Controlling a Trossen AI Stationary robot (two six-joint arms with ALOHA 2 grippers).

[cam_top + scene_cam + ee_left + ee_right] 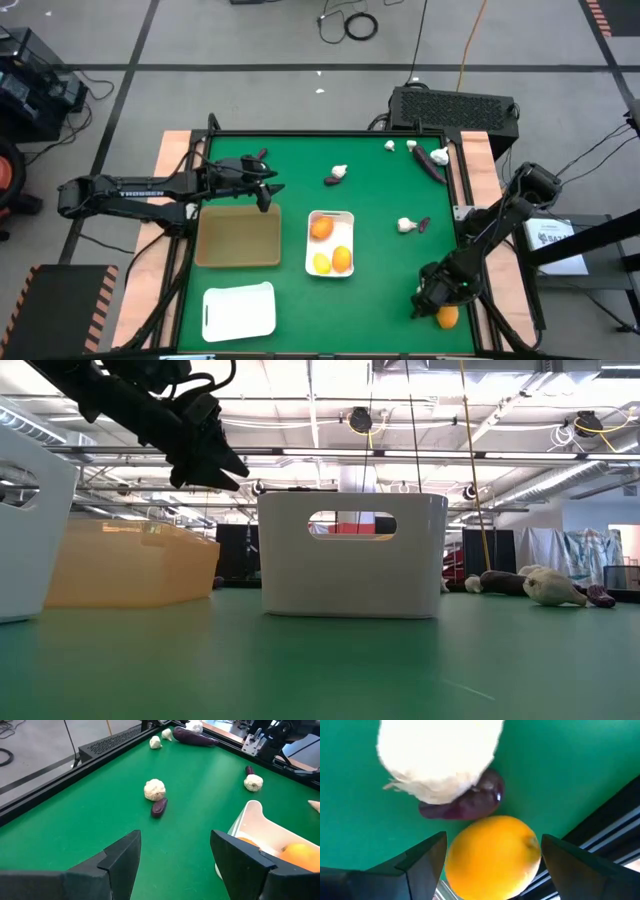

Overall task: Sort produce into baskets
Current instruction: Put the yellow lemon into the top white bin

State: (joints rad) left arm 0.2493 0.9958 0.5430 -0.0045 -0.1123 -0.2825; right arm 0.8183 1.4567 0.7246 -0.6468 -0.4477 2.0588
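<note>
Right tool [492, 857] hangs low over the near right corner of the table [380, 220], fingers spread wide either side of an orange [492, 857] but not yet clamped on it. That orange sits right against the table's edge rail, touching a small purple eggplant [470, 802] that lies between it and a garlic bulb [437, 757]. If the fingers close off-centre, I reckon the round fruit squirts out toward the rail, or the eggplant gets pinched along with it. Left tool [175, 855] waits released above the tan basket [238, 238], well apart. Three citrus already lie in the white basket [348, 216] mid-table; more garlic [340, 172] and eggplants [432, 160] lie scattered toward the far side.
</note>
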